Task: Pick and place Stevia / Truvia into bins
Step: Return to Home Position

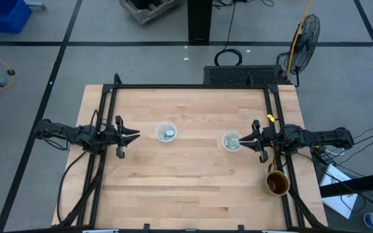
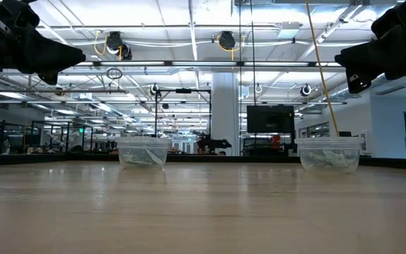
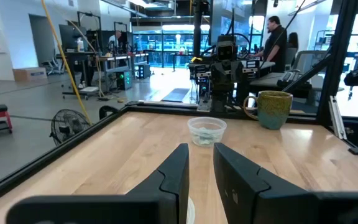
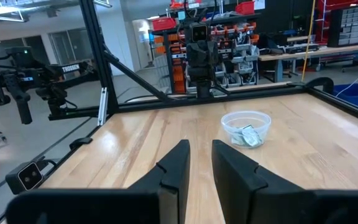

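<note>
With packets [image 1: 168, 134] in the left cup [image 1: 158, 131] and right cup [image 1: 225, 138], the left gripper [image 1: 135, 136] and right gripper [image 1: 245, 139] hang at the table [image 1: 193, 184] edges, fingers slightly apart, empty, apparently parked.

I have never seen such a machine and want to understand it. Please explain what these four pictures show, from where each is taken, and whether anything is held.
It is a robot: two dark arms at a light wooden table. One picture looks straight down, one looks level across the tabletop, two come from cameras on the wrists. The left gripper and the right gripper hang at opposite sides, both slightly open, holding nothing. Between them stand two small clear plastic cups, the left cup and the right cup, each containing pale green-and-white paper packets. A brown-gold mug stands by the right arm.
</note>
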